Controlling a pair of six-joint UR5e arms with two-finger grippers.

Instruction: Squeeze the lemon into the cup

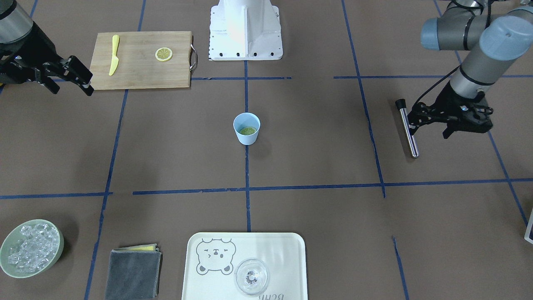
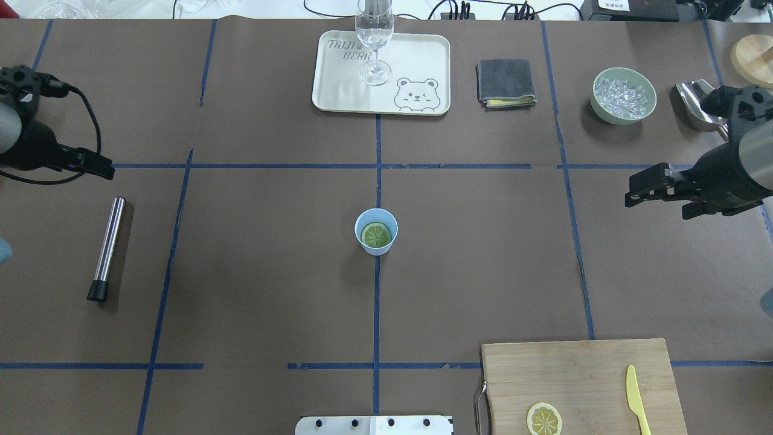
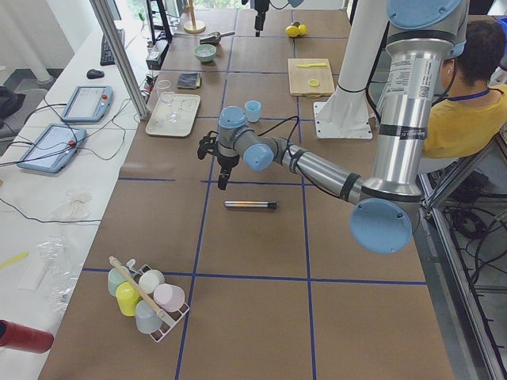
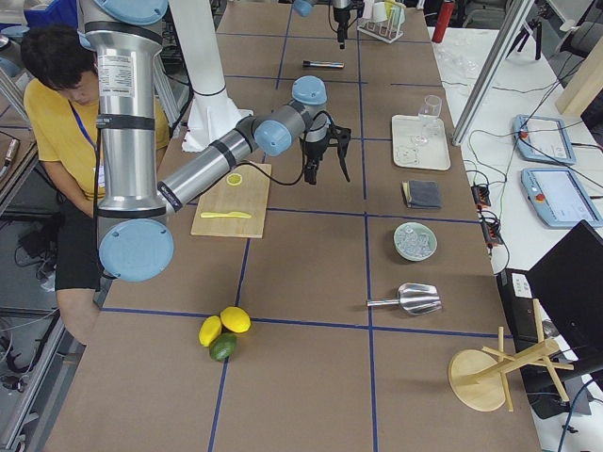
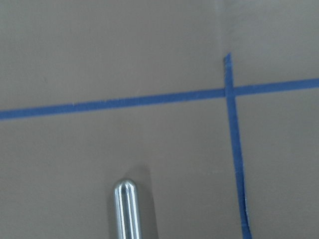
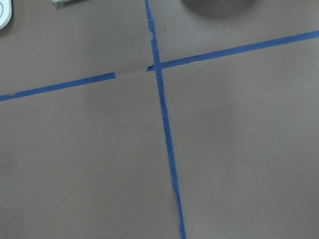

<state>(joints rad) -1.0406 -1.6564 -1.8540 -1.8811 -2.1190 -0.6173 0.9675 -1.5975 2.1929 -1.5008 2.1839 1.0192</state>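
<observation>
Steel rod [image 2: 109, 244] lies on the counter [image 2: 272, 290] just beside the left hand [image 1: 427, 124]. Near the right hand [image 2: 657, 202]: a bowl [image 2: 622, 119] of ice [image 2: 624, 93] and, perhaps, a scoop [image 2: 697, 106]. Board [image 2: 580, 374] with knife [image 2: 638, 402] sits farther off.

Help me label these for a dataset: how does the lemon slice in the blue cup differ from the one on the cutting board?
The cup slice lies down inside the light-blue cup at mid-table; the board slice lies in the open on the wooden cutting board. The cup slice looks greenish; the board slice is bright yellow. Both are round, with segmented faces up.
</observation>
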